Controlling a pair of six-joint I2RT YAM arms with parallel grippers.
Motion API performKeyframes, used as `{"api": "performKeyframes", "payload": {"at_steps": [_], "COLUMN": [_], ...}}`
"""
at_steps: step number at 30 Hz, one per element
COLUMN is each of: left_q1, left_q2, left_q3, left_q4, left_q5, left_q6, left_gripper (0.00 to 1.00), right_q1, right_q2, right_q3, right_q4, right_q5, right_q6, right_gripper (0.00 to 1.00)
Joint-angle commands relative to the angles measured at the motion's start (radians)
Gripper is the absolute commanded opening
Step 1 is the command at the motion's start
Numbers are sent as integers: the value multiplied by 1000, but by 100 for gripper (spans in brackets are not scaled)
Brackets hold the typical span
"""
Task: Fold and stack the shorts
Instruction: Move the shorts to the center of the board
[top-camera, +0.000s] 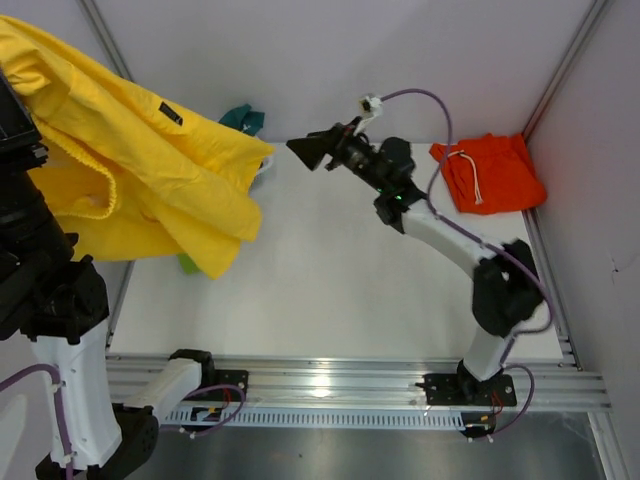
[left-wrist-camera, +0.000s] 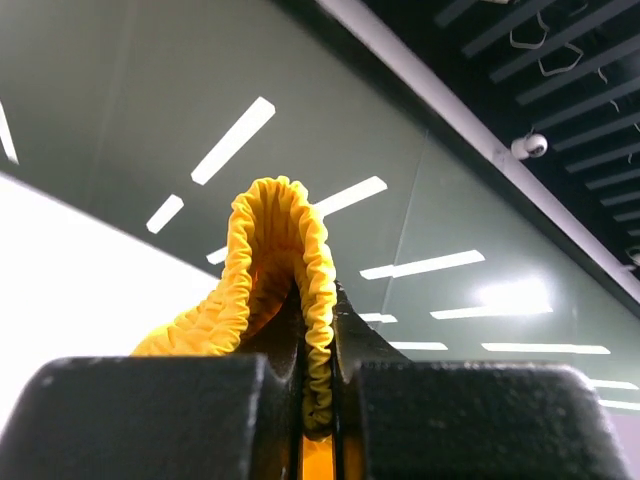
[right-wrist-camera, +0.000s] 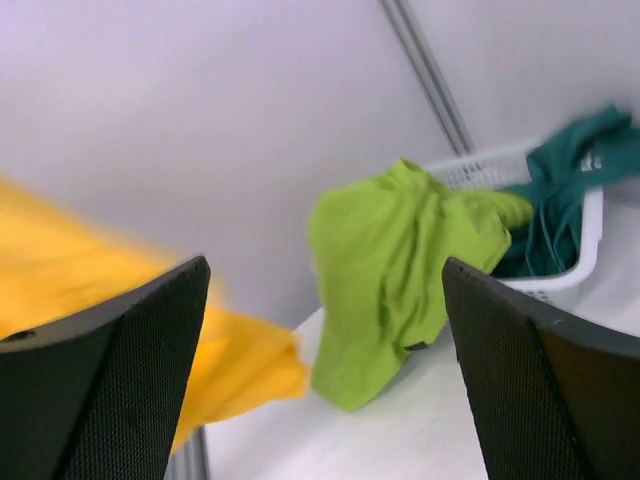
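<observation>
The yellow shorts (top-camera: 130, 150) hang in the air at the upper left of the top view. Their long axis slopes from the frame's upper left corner down toward the centre-left, with the loose lower edge ending well above the table (top-camera: 330, 280). The left gripper (left-wrist-camera: 318, 370) is clamped tight on their gathered elastic waistband, which bulges up in a loop above the jaws in the left wrist view. From above, that gripper's fingers are out of the frame. A small dark label (top-camera: 170, 113) sits on the upper part of the fabric, and any writing on it is too small to read.

The right gripper (right-wrist-camera: 325, 300) is spread wide with nothing between its fingers, and it points toward the yellow pair.

The orange shorts (top-camera: 495, 172) lie flat at the upper right of the table, long axis roughly left to right, white drawstring (top-camera: 470, 180) toward the left end.

In the right wrist view the lime-green shorts (right-wrist-camera: 400, 260) drape over the rim of a white plastic basket (right-wrist-camera: 590, 250), with the teal shorts (right-wrist-camera: 565, 180) heaped inside. From above, the yellow cloth covers most of these two.
</observation>
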Motion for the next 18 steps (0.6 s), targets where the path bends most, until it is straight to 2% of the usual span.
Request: {"api": "performKeyframes", "payload": {"at_steps": [1,5,8,11,13,14,18], "left_q1": [2,2,2,2,2,2,2], "left_q2": [-14,-11,-2,18,28,29,23], "left_q3": [-55,-174,-227,-250,-258,-261,-322], "left_q4": [67,113,138,117,98,92,43], "left_q5": [56,108,169,247,294,317,448], "left_q6": [-113,-214,-289,-333,-347,-355,-410], "left_gripper": [0,0,0,0,0,0,0], "right_q1": [-14,-46,-60,-42,-20,3,43], "right_q2": [-259,-471,-591,-658,-694,-712,-809], "right_q3": [-246,-408,-474,-471,-488,-525,-621], "right_q4": [-53,-180,-282,-482,-585,-597,-600], "right_q5": [-94,-73,-160,-223,-198,-168,-112], "right_q6": [-88,-103,-138,-260,-328,-380,-411], "right_gripper": [99,99,95,88,85,85,85]}}
